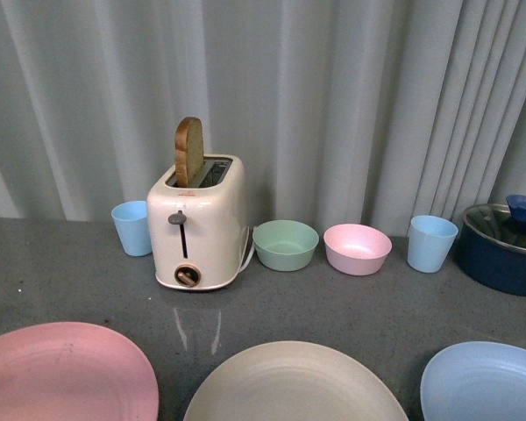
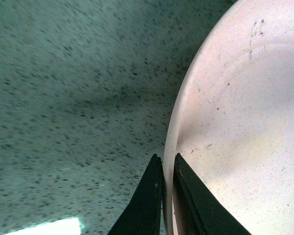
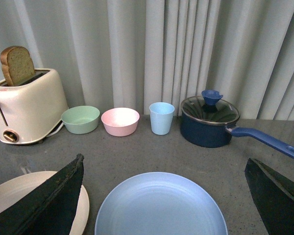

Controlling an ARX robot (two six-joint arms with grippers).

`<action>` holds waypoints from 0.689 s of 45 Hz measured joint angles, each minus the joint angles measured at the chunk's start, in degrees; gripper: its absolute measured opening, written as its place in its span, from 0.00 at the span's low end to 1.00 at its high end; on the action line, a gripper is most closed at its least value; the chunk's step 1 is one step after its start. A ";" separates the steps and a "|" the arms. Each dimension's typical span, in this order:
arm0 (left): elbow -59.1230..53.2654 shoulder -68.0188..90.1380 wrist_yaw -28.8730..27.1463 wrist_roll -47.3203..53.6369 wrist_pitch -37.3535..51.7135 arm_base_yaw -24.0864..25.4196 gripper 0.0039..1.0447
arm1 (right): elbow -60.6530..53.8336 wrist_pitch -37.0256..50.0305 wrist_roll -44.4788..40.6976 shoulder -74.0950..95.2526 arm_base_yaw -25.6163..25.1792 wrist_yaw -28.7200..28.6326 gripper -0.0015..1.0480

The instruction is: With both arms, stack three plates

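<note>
Pink plate (image 1: 61,373) lower-left front view, rim pinched by L gripper (image 2: 165,193) | R gripper (image 3: 163,164) spread wide, blue plate (image 3: 161,208) bottom-centre its view | cream plate (image 1: 294,386) bottom-centre front

Kitchen-like setup: a toaster (image 1: 197,230) and saucepan (image 3: 209,128) on a speckled counter (image 1: 351,303), curtain (image 1: 333,88) behind.

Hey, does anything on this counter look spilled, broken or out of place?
Nothing spilled or broken. A few small dark specks mark the pink plate in the left wrist view; dirt or scuffs, unclear.
</note>
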 joint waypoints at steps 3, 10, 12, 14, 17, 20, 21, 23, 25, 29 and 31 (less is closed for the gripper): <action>1.77 -1.44 -1.07 0.96 -1.68 0.68 0.04 | 0.00 0.00 0.00 0.00 0.00 -0.02 0.93; 4.76 -3.43 -1.42 1.97 -5.01 1.68 0.03 | 0.00 0.00 0.00 0.00 0.00 -0.02 0.93; 5.55 -4.02 -1.36 2.12 -5.90 1.90 0.03 | 0.00 0.00 0.00 0.00 0.00 0.00 0.93; 6.40 -4.79 -1.16 2.19 -6.88 2.05 0.03 | 0.00 0.00 0.00 0.00 0.00 -0.02 0.93; 8.31 -6.43 1.11 1.62 -9.11 2.34 0.03 | 0.00 0.00 0.00 0.00 0.00 0.00 0.93; 9.55 -8.20 3.34 0.13 -10.67 2.34 0.03 | 0.00 0.00 0.00 0.00 0.00 0.00 0.93; 9.86 -9.05 4.07 -0.50 -11.10 2.25 0.03 | 0.00 0.00 0.00 0.00 0.00 0.00 0.93; 10.27 -10.51 5.18 -1.70 -12.07 1.79 0.03 | 0.00 0.00 0.00 0.00 0.00 -0.02 0.93; 10.32 -11.91 6.14 -2.82 -12.87 1.05 0.03 | 0.00 0.00 0.00 0.00 0.00 0.00 0.93; 9.20 -14.51 7.52 -4.94 -13.88 -1.64 0.03 | 0.00 0.00 0.00 0.00 0.00 0.00 0.93; 7.48 -15.98 8.57 -6.27 -13.92 -4.11 0.03 | 0.00 0.00 0.00 0.00 0.00 -0.02 0.93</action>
